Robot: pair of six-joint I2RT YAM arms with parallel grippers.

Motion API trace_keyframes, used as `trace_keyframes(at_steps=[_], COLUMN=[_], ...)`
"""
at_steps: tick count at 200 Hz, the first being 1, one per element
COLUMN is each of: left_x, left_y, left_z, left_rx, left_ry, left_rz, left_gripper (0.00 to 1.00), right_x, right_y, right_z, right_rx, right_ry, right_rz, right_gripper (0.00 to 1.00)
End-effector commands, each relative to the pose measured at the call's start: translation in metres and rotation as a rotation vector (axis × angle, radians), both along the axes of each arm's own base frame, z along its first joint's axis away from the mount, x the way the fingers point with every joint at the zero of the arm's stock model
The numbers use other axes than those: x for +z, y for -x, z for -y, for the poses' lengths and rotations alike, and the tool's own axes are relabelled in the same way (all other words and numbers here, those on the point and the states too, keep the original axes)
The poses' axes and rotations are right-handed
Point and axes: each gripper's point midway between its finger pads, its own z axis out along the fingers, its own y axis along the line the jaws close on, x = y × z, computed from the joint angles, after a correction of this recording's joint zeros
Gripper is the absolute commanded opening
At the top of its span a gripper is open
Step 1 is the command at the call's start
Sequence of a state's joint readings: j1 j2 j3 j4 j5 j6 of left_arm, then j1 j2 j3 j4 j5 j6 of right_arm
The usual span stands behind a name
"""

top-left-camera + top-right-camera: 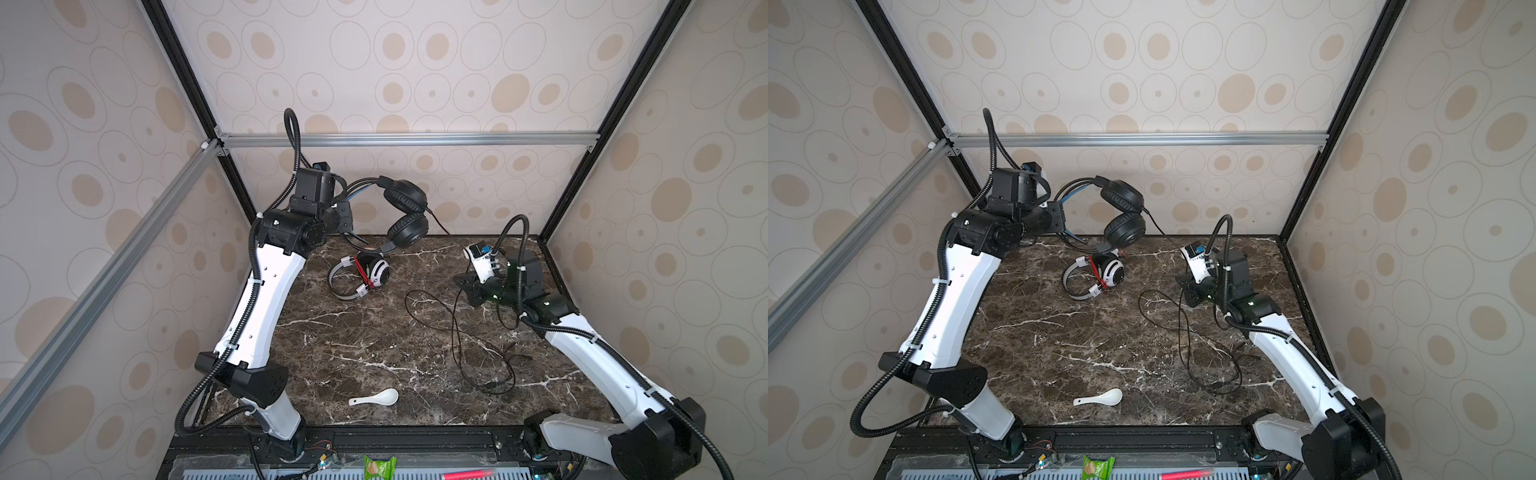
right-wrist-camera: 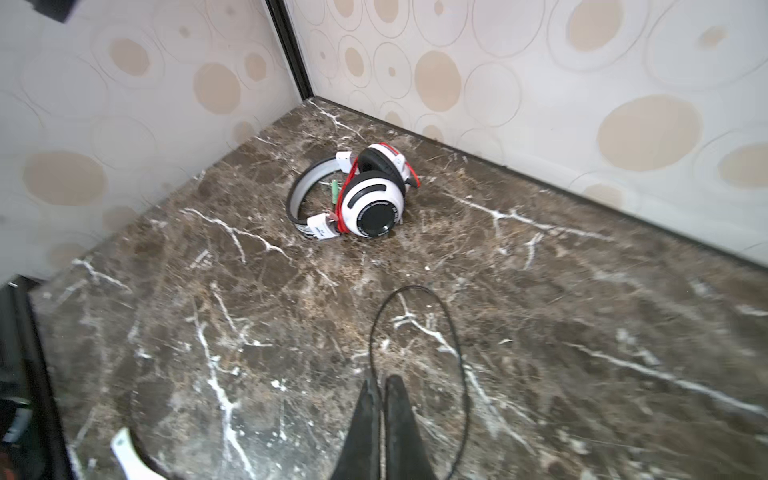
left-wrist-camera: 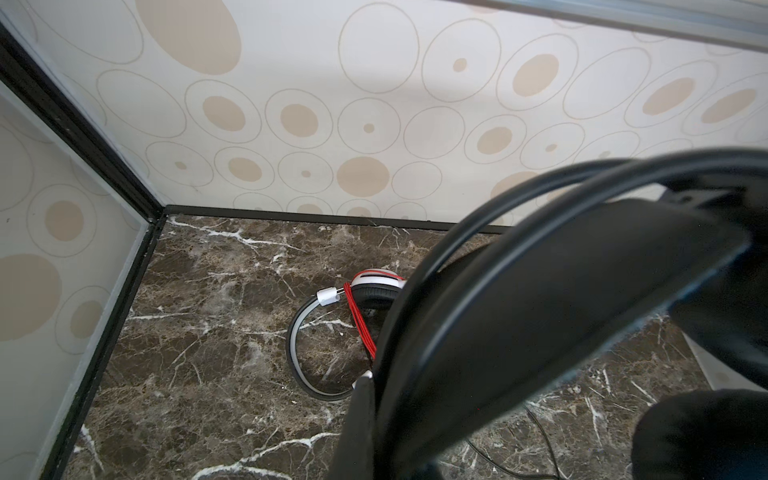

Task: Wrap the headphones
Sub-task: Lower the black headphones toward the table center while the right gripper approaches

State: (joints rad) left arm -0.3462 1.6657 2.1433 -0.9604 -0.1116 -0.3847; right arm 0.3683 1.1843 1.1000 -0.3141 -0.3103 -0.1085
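We list two headsets. Black headset (image 1: 405, 195): all black, padded cups one above the other, blue lining along the band. It is raised over the back of the table, and the left gripper (image 1: 344, 216) has its jaws pressed onto the band. Its black cord (image 1: 457, 328) slants down to the right gripper (image 1: 467, 286), whose jaws are pinched together on it, then lies in loose loops on the right half of the table. White headset (image 1: 365, 274): white cups, black pads, grey band, with a red cord (image 2: 345, 195) wound round it. It lies on the table just below the hanging black one. Only the right wrist view gives us the round black face of a white cup and small green plug tips inside the band, plus the cord entering the closed fingertips (image 2: 365, 411). The left wrist view is mostly filled by the blurred black band, which hides part of the white set. Only the top views show the whole white spoon (image 1: 376, 398) near the front edge. The table (image 1: 332, 353) is dark brown marble with white veins; the walls (image 1: 415, 62) carry beige ovals, with an aluminium bar (image 1: 407, 139) across the back
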Motion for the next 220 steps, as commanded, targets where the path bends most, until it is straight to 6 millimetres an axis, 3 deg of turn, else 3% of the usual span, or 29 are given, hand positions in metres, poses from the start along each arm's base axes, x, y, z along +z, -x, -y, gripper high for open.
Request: trace_keyframes(at_steps=[1, 22, 51, 98, 150, 220], left_x=[0.031, 0.022, 0.009, -0.011, -0.039, -0.044], left_y=[0.002, 0.004, 0.007, 0.021, 0.052, 0.091], left_z=[-0.009, -0.012, -0.006, 0.033, 0.079, 0.105], left_rx=[0.014, 0.009, -0.034, -0.213, -0.406, -0.6], left_ry=[-0.001, -0.032, -0.075, -0.248, -0.339, -0.333], left_rz=[0.123, 0.12, 0.106, 0.076, 0.077, 0.146], left_gripper=[0.0, 0.0, 0.0, 0.0, 0.0, 0.0], right_x=[0.008, 0.035, 0.067, 0.112, 0.112, 0.103], right_y=[0.014, 0.02, 0.031, 0.031, 0.012, -0.005], right_z=[0.025, 0.018, -0.01, -0.051, -0.068, -0.075], right_rx=[-0.029, -0.022, 0.052, 0.125, 0.122, 0.087], right_ry=[0.261, 0.366, 0.531, 0.603, 0.709, 0.72], right_rz=[0.051, 0.125, 0.244, 0.323, 0.302, 0.274], right_gripper=[0.0, 0.0, 0.0, 0.0, 0.0, 0.04])
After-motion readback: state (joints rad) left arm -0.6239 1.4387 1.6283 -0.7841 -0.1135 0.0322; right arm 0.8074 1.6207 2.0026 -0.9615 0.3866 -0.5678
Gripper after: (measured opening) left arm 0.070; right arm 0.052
